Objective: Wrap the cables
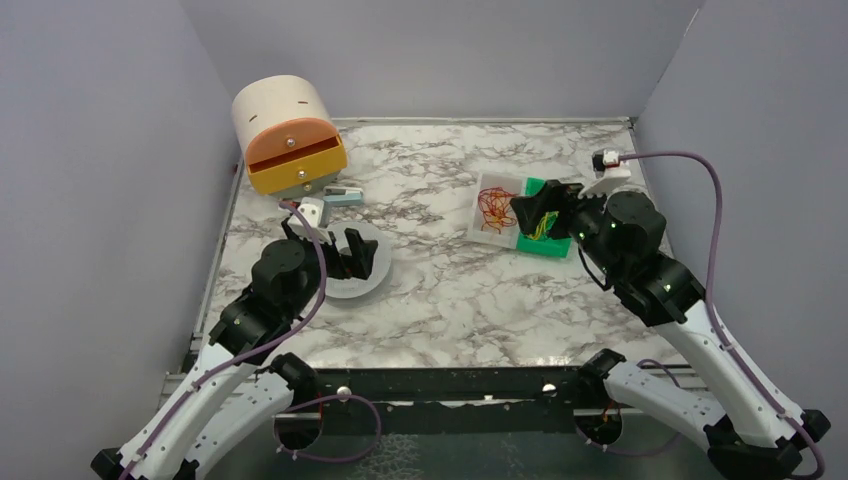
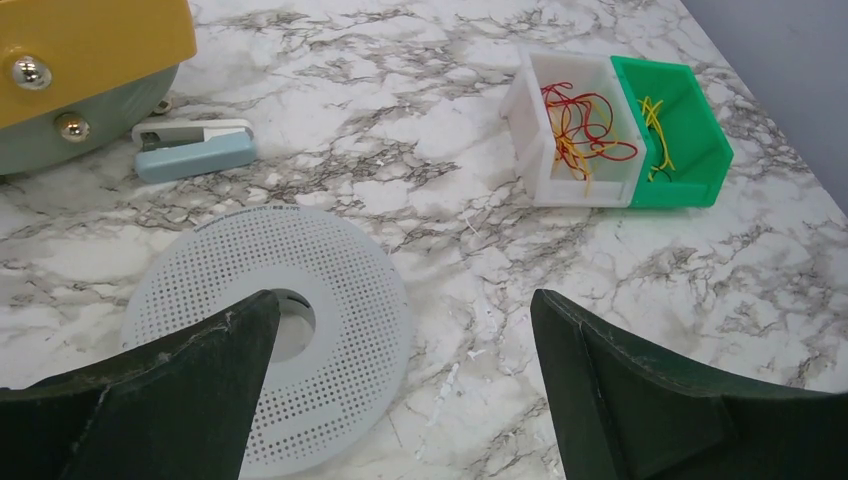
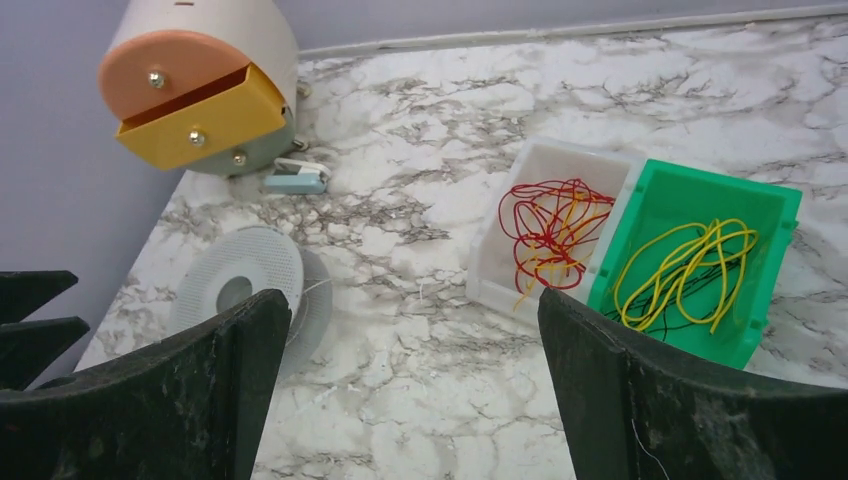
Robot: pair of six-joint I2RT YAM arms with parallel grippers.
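The red-orange cables (image 1: 492,208) lie tangled in a white bin (image 1: 480,234); they also show in the left wrist view (image 2: 580,125) and the right wrist view (image 3: 548,228). The pale grey perforated spool (image 1: 372,278) lies flat on the table, also in the left wrist view (image 2: 300,350) and the right wrist view (image 3: 245,280). My left gripper (image 1: 352,252) is open and empty high above the table. My right gripper (image 1: 540,212) is open and empty above the near edge of the bins (image 3: 410,310).
A green bin (image 1: 553,247) with yellow-green wires (image 3: 690,265) stands against the white bin's right side. A beige drum with orange and yellow drawers (image 1: 288,140) stands at the back left, a small light-blue stapler-like tool (image 1: 343,194) beside it. Grey walls surround the marble table (image 1: 450,290).
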